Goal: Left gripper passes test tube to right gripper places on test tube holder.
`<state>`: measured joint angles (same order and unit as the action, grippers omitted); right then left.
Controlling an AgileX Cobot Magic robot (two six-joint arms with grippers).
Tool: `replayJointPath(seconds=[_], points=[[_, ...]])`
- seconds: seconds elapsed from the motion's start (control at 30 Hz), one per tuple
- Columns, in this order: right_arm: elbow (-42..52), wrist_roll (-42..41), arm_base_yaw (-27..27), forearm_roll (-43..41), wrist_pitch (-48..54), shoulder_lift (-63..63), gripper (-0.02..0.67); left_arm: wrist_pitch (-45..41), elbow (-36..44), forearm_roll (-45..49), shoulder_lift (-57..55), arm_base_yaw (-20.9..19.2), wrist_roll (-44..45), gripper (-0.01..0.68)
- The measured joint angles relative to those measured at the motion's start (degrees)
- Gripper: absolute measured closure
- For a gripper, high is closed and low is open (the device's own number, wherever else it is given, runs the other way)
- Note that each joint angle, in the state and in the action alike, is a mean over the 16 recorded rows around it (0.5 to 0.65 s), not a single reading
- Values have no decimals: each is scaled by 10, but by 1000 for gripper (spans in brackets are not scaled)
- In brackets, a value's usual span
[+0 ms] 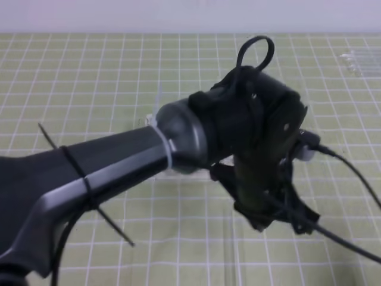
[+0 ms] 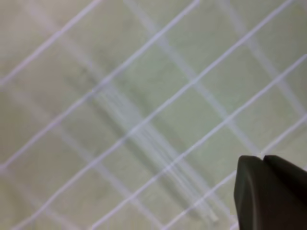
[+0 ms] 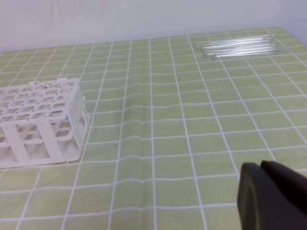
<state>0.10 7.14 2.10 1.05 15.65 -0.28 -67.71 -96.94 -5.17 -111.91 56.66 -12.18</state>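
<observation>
left arm: a dark grey arm (image 1: 107, 167) with a silver ribbed wrist module is seen filling the near foreground of the exterior high view, bound with black cable ties, a black cable trailing off to the right.
left gripper: the left gripper (image 2: 268, 191) is seen low right in the left wrist view; the two black fingers are pressed together, nothing is seen between them. In the high view it is hidden under its own wrist.
test tube: a blurred test tube (image 2: 158, 153) is seen lying flat on the cloth just beside the left fingers, alone and diagonal in the view; contact with the fingers cannot be told.
right gripper: the right gripper (image 3: 273, 191) is seen at the lower right of the right wrist view, fingers closed together and gripping nothing, raised above the cloth.
tablecloth: a green cloth with a white grid (image 3: 158, 124) is laid over the whole table.
test tube holder: the white lattice test tube holder (image 3: 41, 120) is stood upright on the cloth at the left of the right wrist view, well apart from the right gripper; no tube is made out in its holes.
spare tubes: further clear tubes (image 3: 240, 45) are laid side by side at the far right edge of the cloth, near the wall.
</observation>
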Motion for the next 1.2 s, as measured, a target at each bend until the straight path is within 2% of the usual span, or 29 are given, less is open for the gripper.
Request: replayJointPath(seconds=[0.13, 0.3, 0.67, 0.77, 0.9, 1.2], points=[[0, 0, 0, 0, 0, 0, 666, 21, 49, 23, 27, 9, -42, 670], [0, 0, 0, 0, 0, 1, 666, 54, 121, 25, 57, 13, -84, 608], [0, 0, 0, 0, 0, 1, 666, 117, 201, -25, 75, 13, -130, 328], [0, 0, 0, 0, 0, 1, 666, 127, 210, -32, 74, 13, -138, 277], [0, 0, 0, 0, 0, 1, 666, 132, 216, -31, 66, 13, -146, 251], [0, 0, 0, 0, 0, 1, 666, 142, 223, -33, 41, 18, -151, 252]])
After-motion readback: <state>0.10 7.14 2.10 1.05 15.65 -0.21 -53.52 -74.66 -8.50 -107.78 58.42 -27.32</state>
